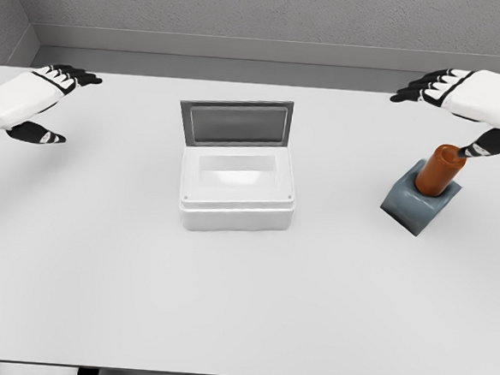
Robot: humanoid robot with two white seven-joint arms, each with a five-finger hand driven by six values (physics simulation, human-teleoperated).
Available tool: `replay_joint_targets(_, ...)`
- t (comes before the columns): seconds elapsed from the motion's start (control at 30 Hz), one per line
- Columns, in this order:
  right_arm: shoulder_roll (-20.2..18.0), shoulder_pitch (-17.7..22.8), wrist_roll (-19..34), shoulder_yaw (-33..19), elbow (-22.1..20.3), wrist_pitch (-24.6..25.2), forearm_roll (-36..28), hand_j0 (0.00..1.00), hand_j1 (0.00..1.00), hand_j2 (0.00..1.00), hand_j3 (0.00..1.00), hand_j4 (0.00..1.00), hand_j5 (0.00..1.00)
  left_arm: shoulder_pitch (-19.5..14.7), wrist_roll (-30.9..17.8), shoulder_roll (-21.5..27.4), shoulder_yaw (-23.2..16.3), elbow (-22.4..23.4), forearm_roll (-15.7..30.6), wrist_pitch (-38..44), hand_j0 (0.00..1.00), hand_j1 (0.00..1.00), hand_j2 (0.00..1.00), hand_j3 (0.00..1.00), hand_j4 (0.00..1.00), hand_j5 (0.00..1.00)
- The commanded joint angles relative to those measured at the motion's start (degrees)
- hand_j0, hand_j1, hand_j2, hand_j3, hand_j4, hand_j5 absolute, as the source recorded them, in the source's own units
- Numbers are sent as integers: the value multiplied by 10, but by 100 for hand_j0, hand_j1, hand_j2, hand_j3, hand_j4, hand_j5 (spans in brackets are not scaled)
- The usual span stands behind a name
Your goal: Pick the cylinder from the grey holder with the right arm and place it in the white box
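Cylinder (pixel 441 169), rust-brown, stands tilted in the grey holder (pixel 419 202), well to the right of the white box (pixel 237 187) on the pale desk (pixel 242 307). That box sits mid-desk with its grey-lined lid (pixel 236 123) raised at the back, its interior showing nothing but a white floor. The holder, a slanted grey block, grips the cylinder's lower end only; the upper half rises clear. Right of the box and above the holder, the right robot hand (pixel 462 104) hovers released, fingers stretched toward the box and thumb (pixel 484 149) pointing down just beside the cylinder's top; contact cannot be confirmed. Far left of the box, the left robot hand (pixel 42 96) rests near the desk's edge, fingers loose and holding nothing.
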Motion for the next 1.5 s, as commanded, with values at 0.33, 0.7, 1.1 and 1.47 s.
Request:
replay_joint_targets(0.33, -27, 8, 4, 16, 8, 0, -3, 100, 100, 100, 100, 100, 100, 1, -1, 0, -3, -2, 3, 0, 100, 100, 100, 100, 100, 100)
replay_joint_targets(0.7, -17, 38, 4, 22, 80, 7, 4, 100, 100, 100, 100, 100, 100, 1, -1, 0, -3, -1, 1, 0, 100, 100, 100, 100, 100, 100)
replay_joint_targets(1.1, 16, -13, 4, 102, 110, 9, 4, 100, 100, 100, 100, 100, 100, 0, -1, 0, -3, 1, -1, 0, 100, 100, 100, 100, 100, 100)
replay_joint_targets(1.47, 13, -13, 4, 101, 106, 2, 4, 81, 81, 81, 81, 81, 81, 0, -2, 0, -6, 1, -1, 0, 100, 100, 100, 100, 100, 100)
